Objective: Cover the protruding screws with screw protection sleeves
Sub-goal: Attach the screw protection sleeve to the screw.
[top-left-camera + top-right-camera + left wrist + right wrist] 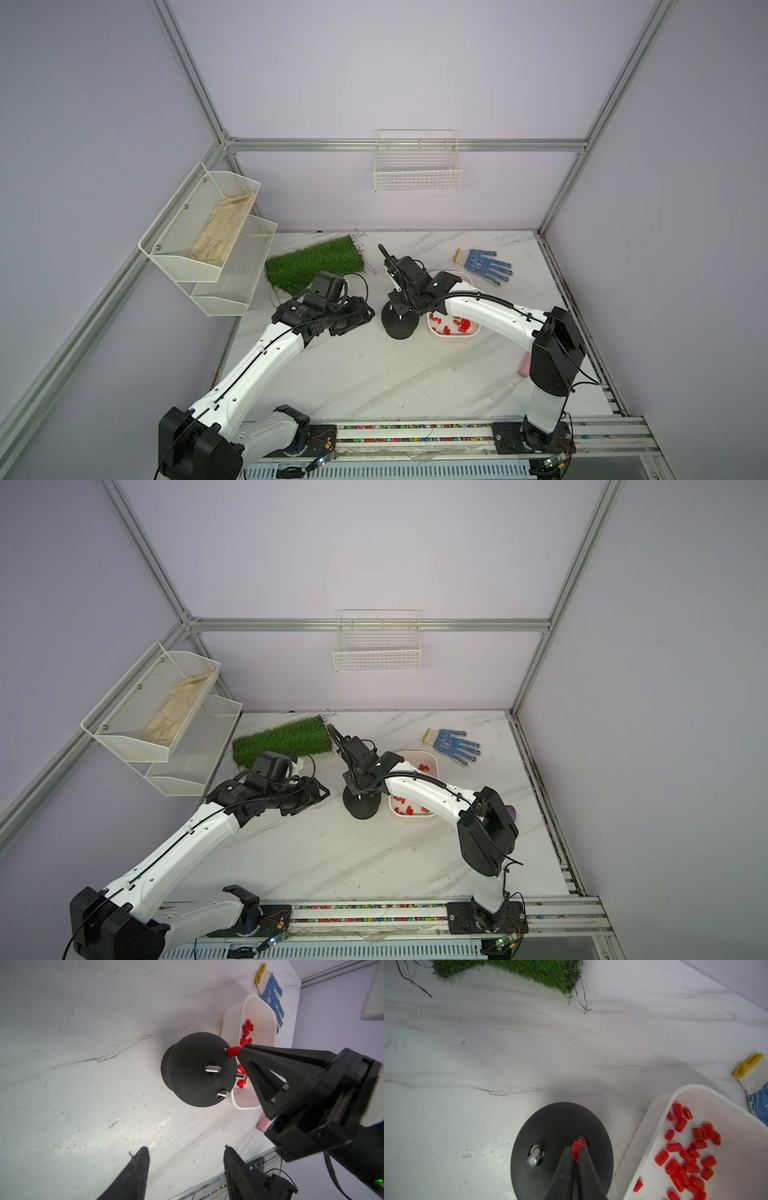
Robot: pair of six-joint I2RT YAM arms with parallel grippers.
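Observation:
The black dome base (pixel 400 328) (pixel 550 1126) stands on the marble table beside the white tray (pixel 654 1126). In the left wrist view three protruding screws (pixel 213 1068) stand bare on it. My right gripper (pixel 576 1150) is shut on one red screw protection sleeve (pixel 577 1147) (pixel 232 1051). The sleeve's open end is pressed onto the fourth screw's seat, and only a glint of that screw shows. Several more sleeves (pixel 685 1157) lie loose in the tray. My left gripper (pixel 187 1149) hangs open and empty over the table, short of the dome on its left side.
A green turf mat (pixel 316 264) lies behind the left arm. A blue-dotted glove (pixel 484 266) lies at the back right. A pink cylinder (pixel 524 365) lies beside the right arm's elbow. Mesh shelves (pixel 208 232) hang on the left wall, a wire basket (pixel 417 170) on the back wall.

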